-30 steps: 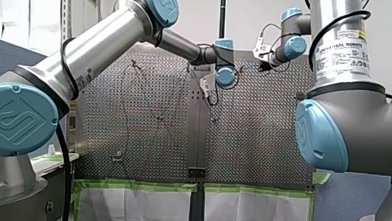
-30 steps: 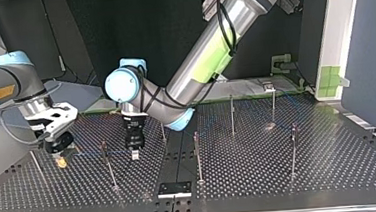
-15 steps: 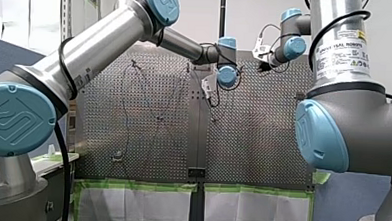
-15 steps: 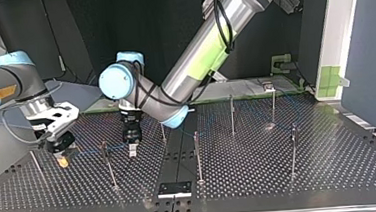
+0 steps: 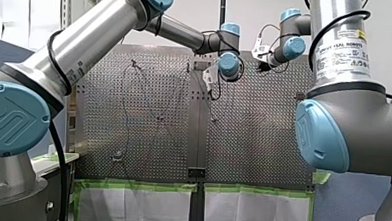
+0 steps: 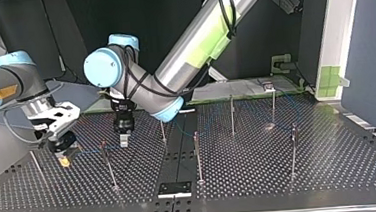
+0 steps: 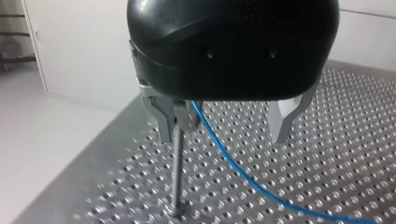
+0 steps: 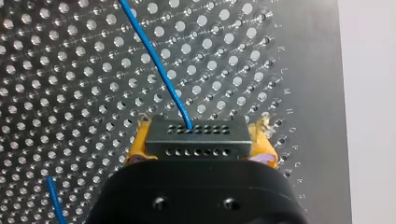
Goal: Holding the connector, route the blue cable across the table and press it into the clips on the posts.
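In the right wrist view my right gripper [image 8: 198,140] is shut on a black connector [image 8: 196,133], its yellow pads [image 8: 136,145] on either side. The blue cable [image 8: 159,65] leaves the connector and runs ahead over the perforated table. In the left wrist view my left gripper [image 7: 224,123] is open, with nothing between its metal fingers [image 7: 282,119]. A thin post [image 7: 177,177] stands beside one finger, and the cable [image 7: 243,175] passes through the clip [image 7: 189,116] at its top. In the top view my right gripper [image 6: 61,156] is at the left, and my left gripper [image 6: 123,139] hovers near it.
Several thin posts stand on the table, among them one [image 6: 197,155] near the middle, one [image 6: 231,114] further back and one [image 6: 293,146] at the top view's right. A black plate [image 6: 174,189] lies at the near edge. A green-taped panel [image 6: 332,51] borders the right.
My left gripper has opened, risen off the cable, and drifted toward the top view's left. My right gripper has held the connector almost still.
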Controlling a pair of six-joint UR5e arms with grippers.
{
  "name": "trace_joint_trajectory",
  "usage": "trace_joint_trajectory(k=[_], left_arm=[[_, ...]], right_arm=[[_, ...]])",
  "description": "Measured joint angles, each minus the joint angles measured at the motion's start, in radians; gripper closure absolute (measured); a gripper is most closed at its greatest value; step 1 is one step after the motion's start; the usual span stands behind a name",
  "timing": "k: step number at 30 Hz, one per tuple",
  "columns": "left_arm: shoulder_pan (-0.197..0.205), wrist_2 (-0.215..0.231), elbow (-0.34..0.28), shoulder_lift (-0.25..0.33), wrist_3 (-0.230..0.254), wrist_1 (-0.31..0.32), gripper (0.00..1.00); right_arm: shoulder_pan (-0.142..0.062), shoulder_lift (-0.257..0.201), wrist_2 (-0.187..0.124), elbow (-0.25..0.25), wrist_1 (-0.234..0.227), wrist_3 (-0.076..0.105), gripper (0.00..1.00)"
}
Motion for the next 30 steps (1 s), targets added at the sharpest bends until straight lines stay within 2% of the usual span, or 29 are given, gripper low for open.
trace_joint_trajectory(k=[9, 20, 30], left_arm=[[-0.008, 0.001, -0.085, 0.086, 0.006, 0.07, 0.0], [0.006, -0.005, -0.178, 0.179, 0.016, 0.161, 0.0], [0.025, -0.033, -0.258, 0.258, 0.003, 0.153, 0.0]], right_arm=[[0.002, 0.0, -0.004, 0.0, 0.001, 0.0, 1.0], [0.007, 0.0, -0.009, 0.001, 0.002, 0.004, 1.0], [0.01, 0.001, -0.008, 0.0, 0.003, 0.005, 1.0]])
